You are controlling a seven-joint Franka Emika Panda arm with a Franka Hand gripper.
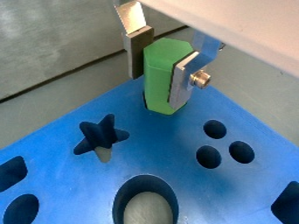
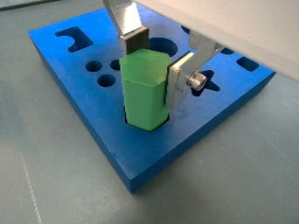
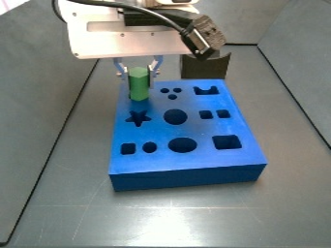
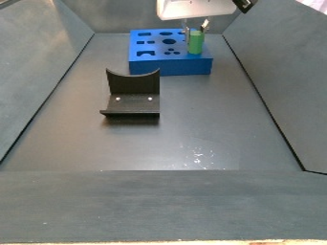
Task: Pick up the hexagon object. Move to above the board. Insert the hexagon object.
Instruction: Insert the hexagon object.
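I am holding the pincer (image 2: 158, 72) clamped on the hexagon object (image 2: 149, 90), its silver plates pressing two opposite faces of the upper part of the green peg, and in both wrist views the peg is hanging upright with its lower end at, or already just inside, the board (image 2: 176, 149) near one corner. Nearest to the peg in a wrist view I am seeing the star cut-out (image 1: 101, 136), with three round holes (image 1: 225, 153) on the other side and an oval opening (image 1: 146, 203) further off, so I am judging that the hexagon hole sits directly under the peg, hidden by it. To do this step well, I am thinking the flats of the peg need to line up with the flats of the hole before I push, so I am planning a slow straight descent with no sideways drift, and only a small twist about the vertical if it binds. Looking further out in a side view, the peg (image 3: 137, 89) is standing just behind the star on the blue slab (image 3: 195, 170), and I cannot tell from there how deep it is seated. Farthest away, the fixture (image 4: 130, 96) is sitting on the bench (image 4: 192, 144) well apart from the board, so it is posing no obstacle.
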